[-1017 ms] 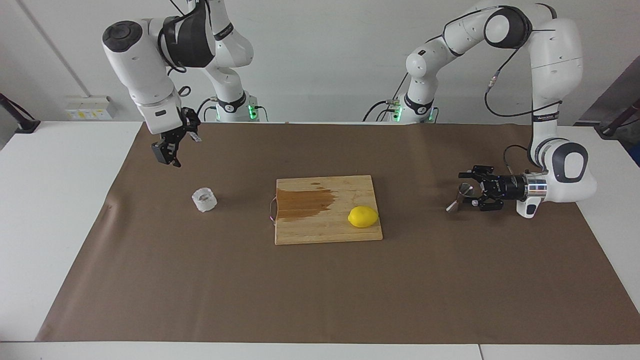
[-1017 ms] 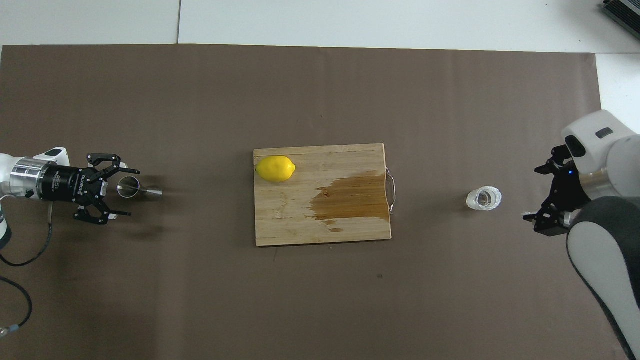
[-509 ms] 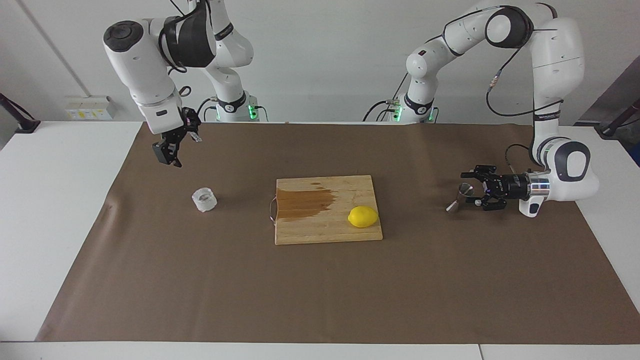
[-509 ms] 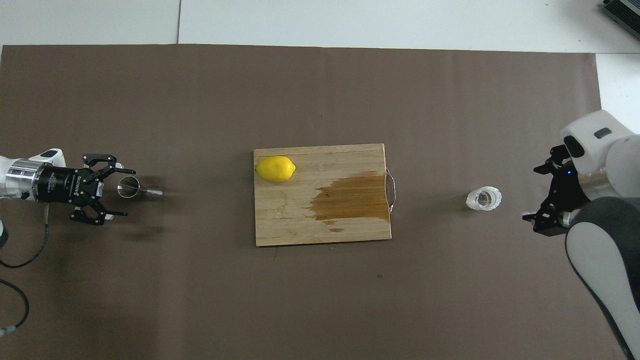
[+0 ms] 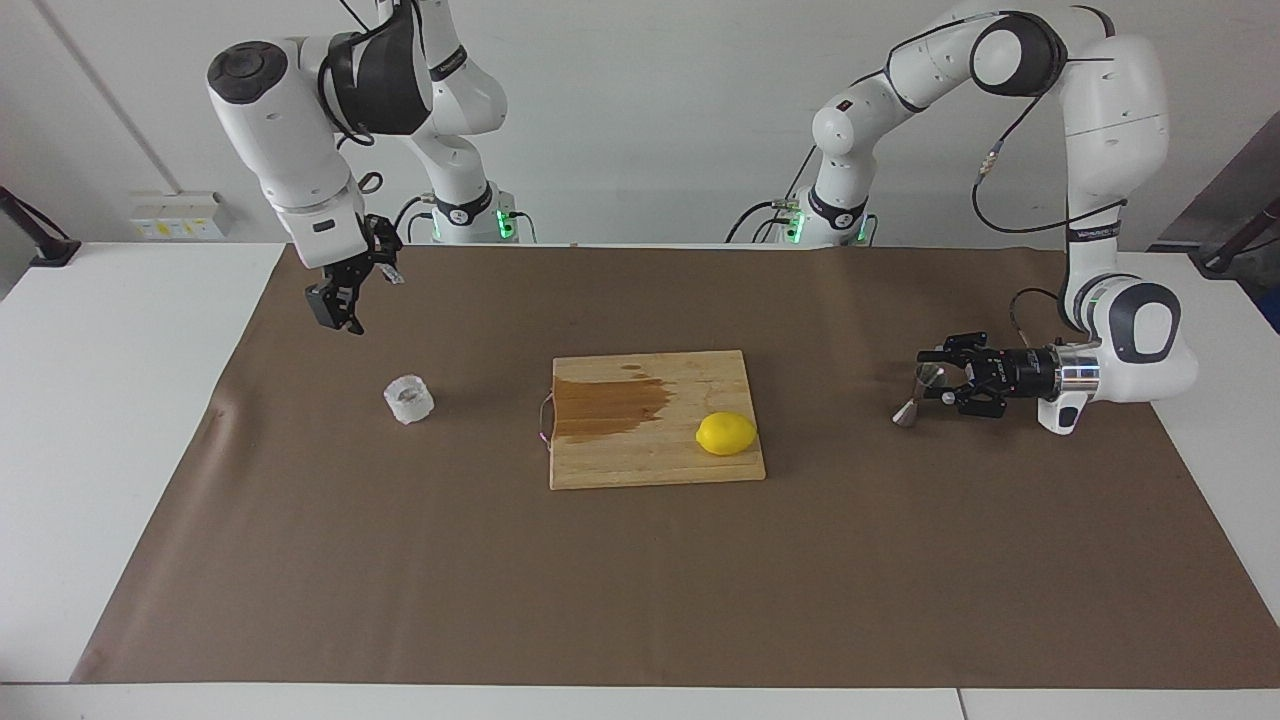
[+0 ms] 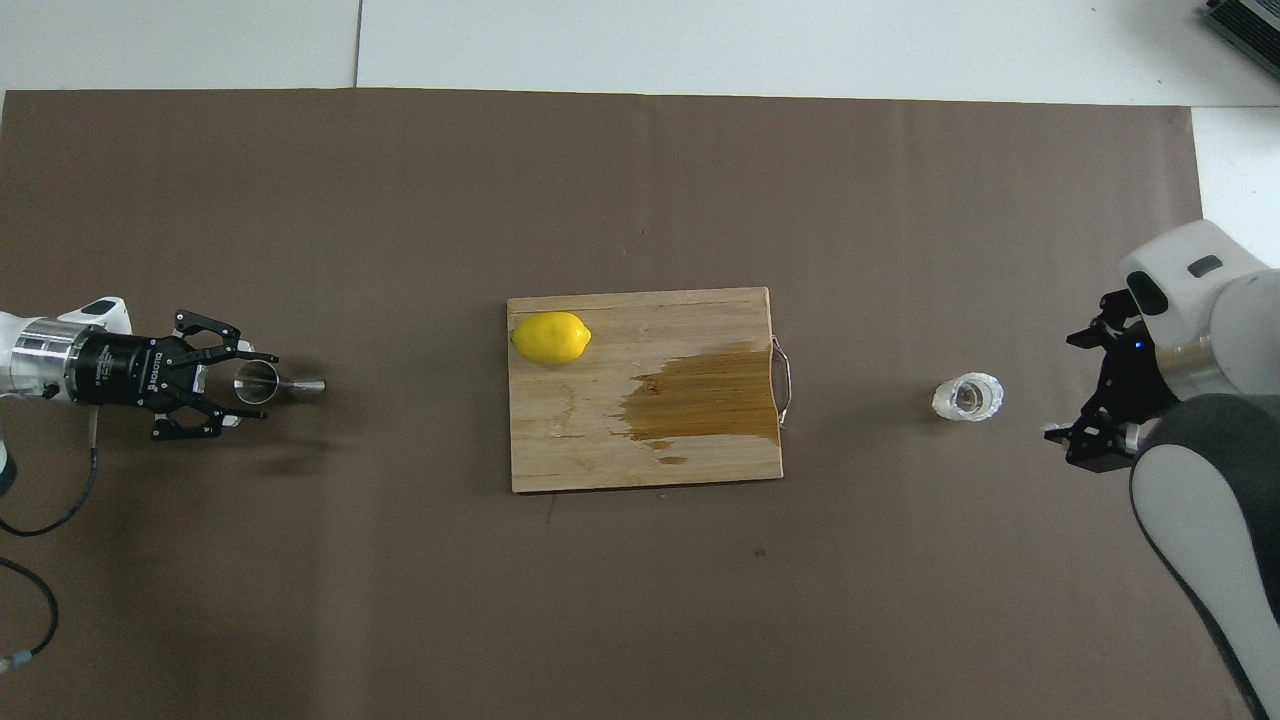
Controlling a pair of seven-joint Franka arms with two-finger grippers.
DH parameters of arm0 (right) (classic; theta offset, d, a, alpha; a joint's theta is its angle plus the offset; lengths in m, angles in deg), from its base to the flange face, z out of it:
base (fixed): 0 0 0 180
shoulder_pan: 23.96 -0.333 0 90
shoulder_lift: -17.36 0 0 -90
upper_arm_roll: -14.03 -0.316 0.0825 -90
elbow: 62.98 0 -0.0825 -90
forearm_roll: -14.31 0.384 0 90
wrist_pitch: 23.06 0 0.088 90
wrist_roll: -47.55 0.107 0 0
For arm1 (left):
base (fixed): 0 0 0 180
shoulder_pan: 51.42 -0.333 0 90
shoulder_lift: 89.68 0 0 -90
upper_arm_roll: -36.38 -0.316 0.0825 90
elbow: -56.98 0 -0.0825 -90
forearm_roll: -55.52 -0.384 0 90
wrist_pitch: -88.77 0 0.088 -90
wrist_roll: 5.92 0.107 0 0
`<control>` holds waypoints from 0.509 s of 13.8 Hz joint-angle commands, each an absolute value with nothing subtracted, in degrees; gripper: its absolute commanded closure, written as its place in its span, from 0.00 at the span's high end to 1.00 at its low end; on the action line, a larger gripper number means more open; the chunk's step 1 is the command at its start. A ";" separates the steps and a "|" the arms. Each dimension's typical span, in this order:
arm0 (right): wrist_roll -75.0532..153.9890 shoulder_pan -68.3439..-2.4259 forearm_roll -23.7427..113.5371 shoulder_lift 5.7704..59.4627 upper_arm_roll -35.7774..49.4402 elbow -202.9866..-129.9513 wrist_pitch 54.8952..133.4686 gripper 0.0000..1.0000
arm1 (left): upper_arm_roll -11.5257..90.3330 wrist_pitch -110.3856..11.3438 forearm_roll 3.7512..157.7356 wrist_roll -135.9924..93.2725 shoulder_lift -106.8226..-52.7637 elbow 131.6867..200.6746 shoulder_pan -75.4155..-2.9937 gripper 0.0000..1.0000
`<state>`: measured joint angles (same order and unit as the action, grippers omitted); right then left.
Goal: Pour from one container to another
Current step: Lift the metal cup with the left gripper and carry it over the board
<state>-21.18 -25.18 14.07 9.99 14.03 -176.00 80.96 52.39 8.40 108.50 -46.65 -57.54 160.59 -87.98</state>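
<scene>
The clear faceted glass tumbler point(image 5: 409, 398) stands on the brown mat toward the right arm's end; it also shows in the overhead view point(image 6: 968, 397). The steel jigger point(image 5: 914, 395) stands on the mat toward the left arm's end, also seen from overhead point(image 6: 285, 384). My left gripper point(image 5: 932, 377) lies level just above the mat, open, with its fingers on either side of the jigger's upper cup point(image 6: 268, 385). My right gripper point(image 5: 365, 300) point(image 6: 1060, 388) hangs open and empty in the air over the mat, apart from the tumbler.
A wooden cutting board point(image 5: 640, 460) with a dark wet stain lies mid-table between the two containers. A yellow lemon point(image 5: 726, 433) sits on it toward the left arm's end, also seen from overhead point(image 6: 551, 337).
My left gripper's fingers have drawn closer together around the jigger's upper cup. The right arm has hardly moved, and the tumbler and jigger stay in place.
</scene>
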 commanded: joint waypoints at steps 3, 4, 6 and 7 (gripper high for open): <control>-22.76 -24.93 15.36 9.28 13.94 -177.24 82.23 1.00 | 52.90 9.06 109.13 -47.22 -57.69 160.87 -88.51 0.17; -22.76 -25.01 15.36 9.28 13.94 -177.24 82.23 1.00 | 52.90 9.06 109.13 -47.75 -57.69 160.87 -88.51 0.07; -22.76 -24.93 15.36 9.28 13.94 -177.24 82.23 1.00 | 52.90 8.88 109.13 -48.36 -57.77 160.78 -88.42 0.00; -22.76 -24.93 15.36 9.28 13.94 -177.24 82.23 1.00 | 52.99 8.88 109.31 -49.24 -57.95 160.61 -88.16 0.00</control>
